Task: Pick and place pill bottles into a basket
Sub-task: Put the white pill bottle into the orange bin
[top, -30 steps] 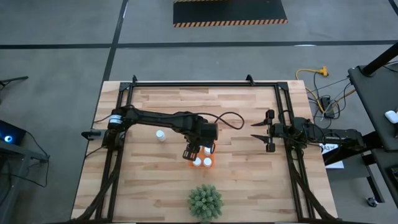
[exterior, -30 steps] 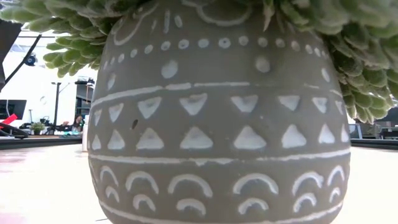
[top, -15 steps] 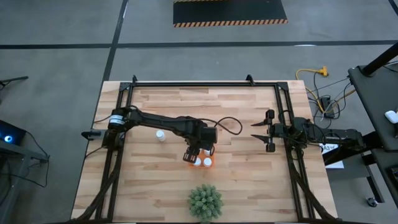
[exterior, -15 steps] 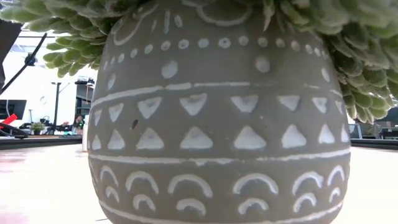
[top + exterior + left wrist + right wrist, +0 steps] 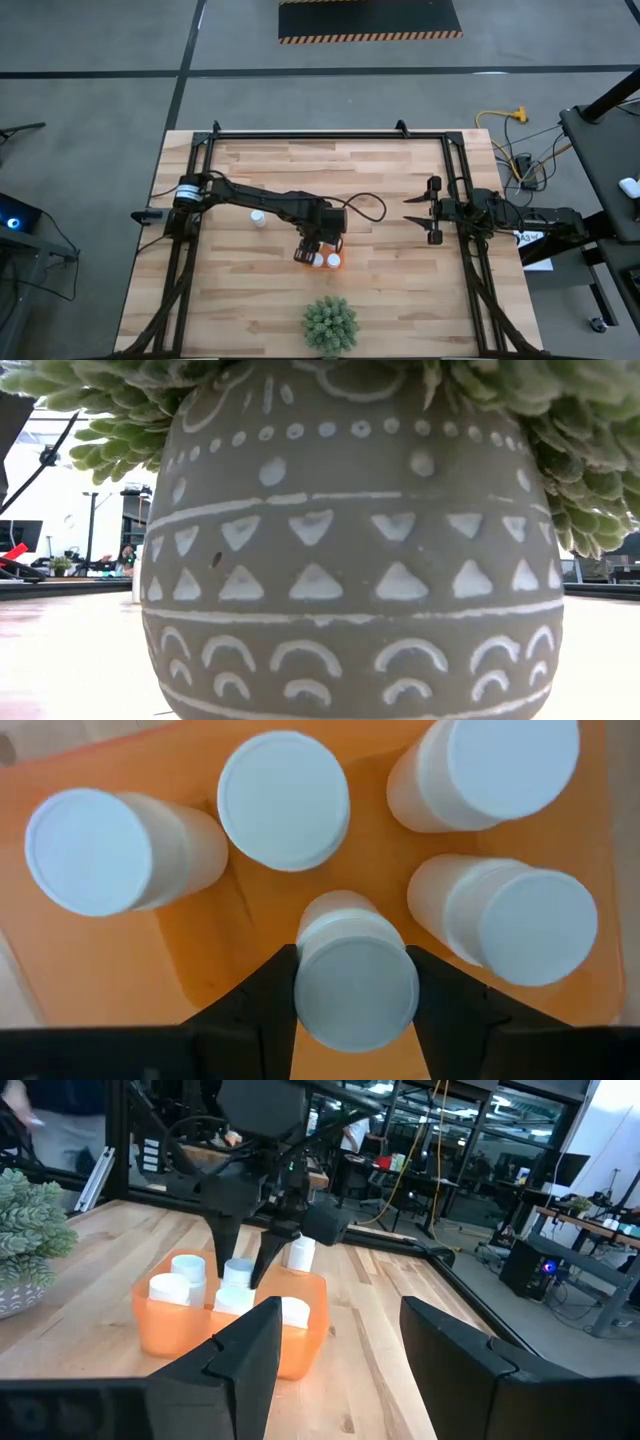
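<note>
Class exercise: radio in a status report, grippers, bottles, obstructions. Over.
Left gripper shut on a pill bottle, low inside the basket. Four bottles already in; one bottle left on the table. Right gripper open, parked right side. Plant near basket, not blocking.

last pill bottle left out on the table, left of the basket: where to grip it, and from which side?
Judging from the high view, the pill bottle stands upright on the table, apart from the basket. Come straight down from above and close on the round body just under the cap: the sides look unobstructed. The left end effector is busy, shut on another bottle over the basket.
</note>
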Action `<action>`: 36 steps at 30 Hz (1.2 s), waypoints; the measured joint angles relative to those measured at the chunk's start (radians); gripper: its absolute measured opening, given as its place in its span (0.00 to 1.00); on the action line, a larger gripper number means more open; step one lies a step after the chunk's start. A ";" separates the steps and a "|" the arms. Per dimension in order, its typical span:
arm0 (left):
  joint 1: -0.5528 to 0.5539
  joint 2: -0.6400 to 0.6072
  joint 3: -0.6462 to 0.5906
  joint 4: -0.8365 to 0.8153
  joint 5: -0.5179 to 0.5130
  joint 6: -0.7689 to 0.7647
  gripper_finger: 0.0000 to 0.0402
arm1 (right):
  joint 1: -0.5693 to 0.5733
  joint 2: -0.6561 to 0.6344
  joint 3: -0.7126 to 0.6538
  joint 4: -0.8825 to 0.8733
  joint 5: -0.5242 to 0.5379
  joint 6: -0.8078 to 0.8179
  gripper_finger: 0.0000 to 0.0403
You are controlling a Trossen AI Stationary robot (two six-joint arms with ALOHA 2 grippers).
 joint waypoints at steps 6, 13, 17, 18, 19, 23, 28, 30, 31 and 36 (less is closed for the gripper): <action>0.000 -0.001 -0.031 0.060 0.007 -0.001 0.35 | 0.000 0.000 0.000 0.000 0.000 0.000 0.48; 0.000 -0.001 -0.031 0.063 0.007 -0.001 0.41 | 0.000 0.000 0.000 0.000 0.000 0.000 0.48; 0.000 -0.001 -0.028 0.055 0.007 -0.002 0.45 | 0.000 0.000 0.000 0.000 0.000 0.000 0.48; 0.000 -0.001 -0.027 0.054 0.007 -0.002 0.46 | 0.000 0.000 0.000 0.000 0.000 0.000 0.48; 0.000 -0.001 -0.024 0.050 0.007 -0.002 0.46 | 0.000 0.000 0.000 0.000 0.000 0.000 0.48; 0.000 -0.001 -0.002 0.005 0.007 -0.013 0.46 | 0.000 0.000 0.000 0.000 0.000 0.000 0.48; 0.000 -0.013 0.038 -0.068 0.007 -0.028 0.47 | 0.000 0.000 0.000 0.000 0.000 0.000 0.48; 0.000 -0.026 0.051 -0.089 0.007 -0.029 0.47 | 0.000 0.000 0.000 0.000 0.000 0.000 0.48; 0.000 -0.035 0.056 -0.101 0.007 -0.030 0.47 | 0.000 0.000 0.000 0.000 0.000 0.000 0.48; 0.000 -0.082 0.061 -0.141 0.004 -0.030 0.47 | 0.000 0.000 0.000 0.000 0.000 0.000 0.48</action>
